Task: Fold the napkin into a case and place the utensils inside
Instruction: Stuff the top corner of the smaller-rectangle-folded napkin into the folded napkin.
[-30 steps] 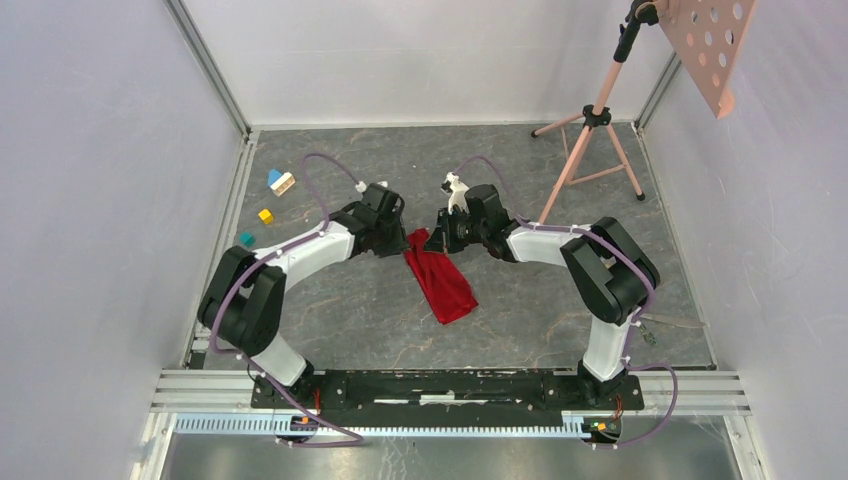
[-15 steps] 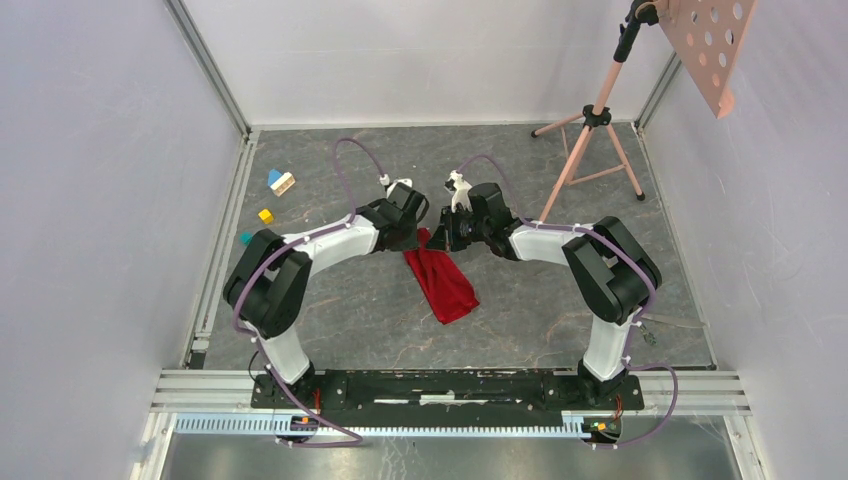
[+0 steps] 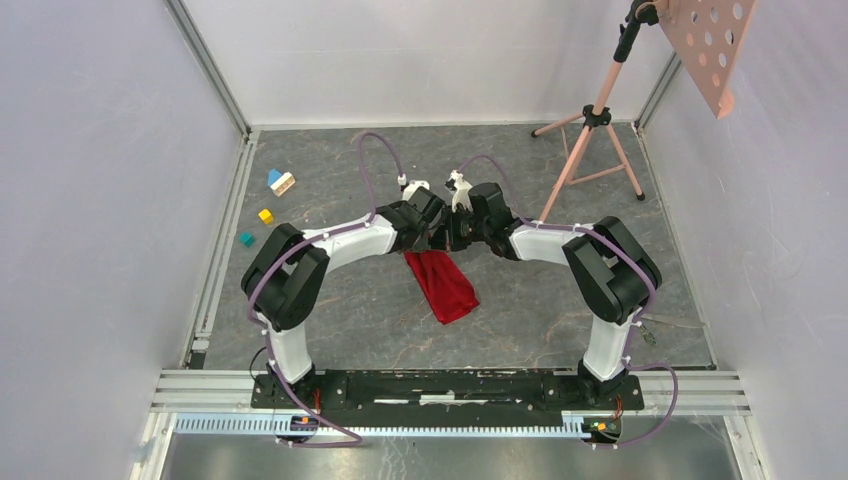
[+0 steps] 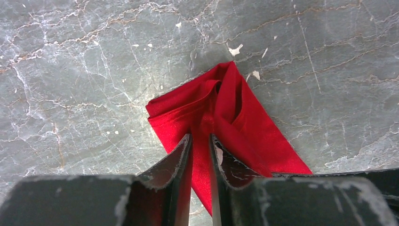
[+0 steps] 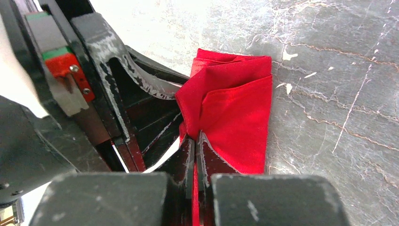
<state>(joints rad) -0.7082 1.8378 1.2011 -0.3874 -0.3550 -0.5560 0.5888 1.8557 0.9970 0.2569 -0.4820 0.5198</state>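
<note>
The bright red napkin [image 3: 445, 285] lies on the grey marble table, folded into a narrow strip that runs from the middle toward the near right. Both grippers meet at its far end. My left gripper [image 4: 201, 137] stands over that end with its jaws drawn close on a raised ridge of the napkin [image 4: 244, 122]. The right gripper [image 5: 194, 136] is shut on a fold of the napkin [image 5: 235, 117], a thin red layer pinched between its fingers. The left arm's fingers [image 5: 141, 80] show just beside it. The utensils are out of view.
Small toy blocks lie at the far left: a blue-and-white one [image 3: 281, 182], a yellow one [image 3: 265, 215] and a teal one [image 3: 246, 238]. A pink tripod stand [image 3: 590, 130] rises at the far right under a perforated board [image 3: 710, 40]. White walls enclose the table.
My left arm has swung right onto the napkin's far end and its jaws have narrowed. The right arm has not moved.
</note>
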